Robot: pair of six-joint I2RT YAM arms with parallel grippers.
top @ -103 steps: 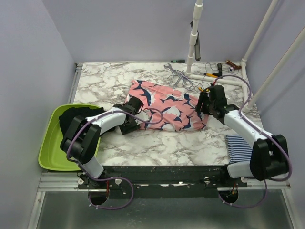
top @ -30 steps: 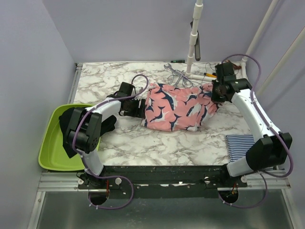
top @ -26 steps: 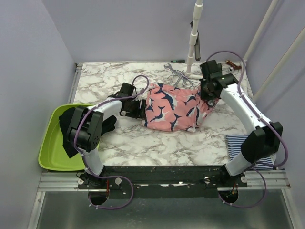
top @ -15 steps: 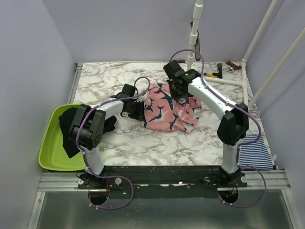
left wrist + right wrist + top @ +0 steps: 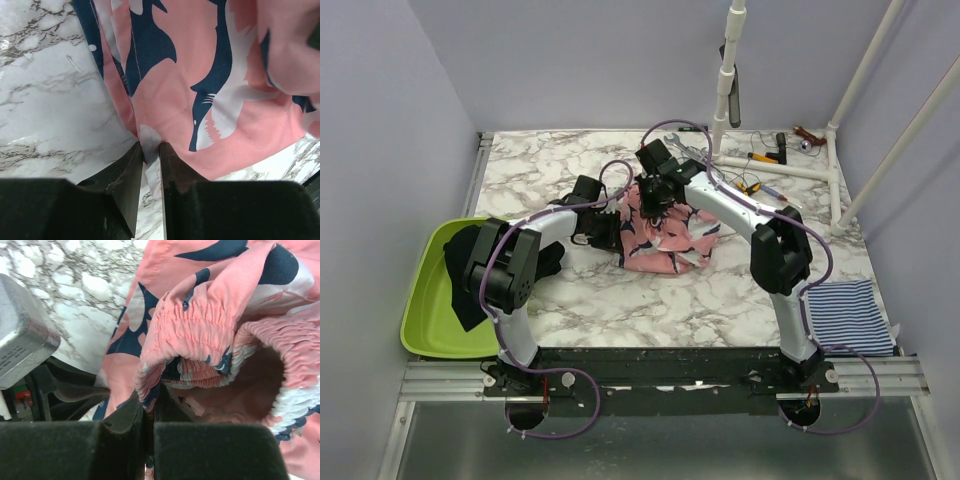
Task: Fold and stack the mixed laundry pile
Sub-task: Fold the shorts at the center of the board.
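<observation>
Left pincer (image 5: 151, 148): clamped on a thin edge of the pink garment (image 5: 225, 75), down low at the surface (image 5: 45, 110), with a sliver of cloth caught between the jaws. Right pincer (image 5: 148, 407): clamped on the same garment's gathered elastic band, which bunches up above the jaws.

Overhead view: both pincers sit close together at the garment's far-left side, and the right arm reaches across over the cloth. The pink garment is a crumpled heap mid-surface, not flat. The striped garment (image 5: 848, 314) lies flat at the near right corner, well apart. The black garment (image 5: 458, 262) sits in the green basin (image 5: 425, 325) on the left.

Step in hand, as I read it: folding the pink garment, with the band side brought over to the edge the left pincer pins. The task looks less than half done, since the black garment is not yet folded and nothing is stacked.

Next move likely calls for laying the band down level with the pinned edge. Then both pincers let go without dragging cloth. The heap is bunched, so the fold may come out lumpy unless it is spread first.
</observation>
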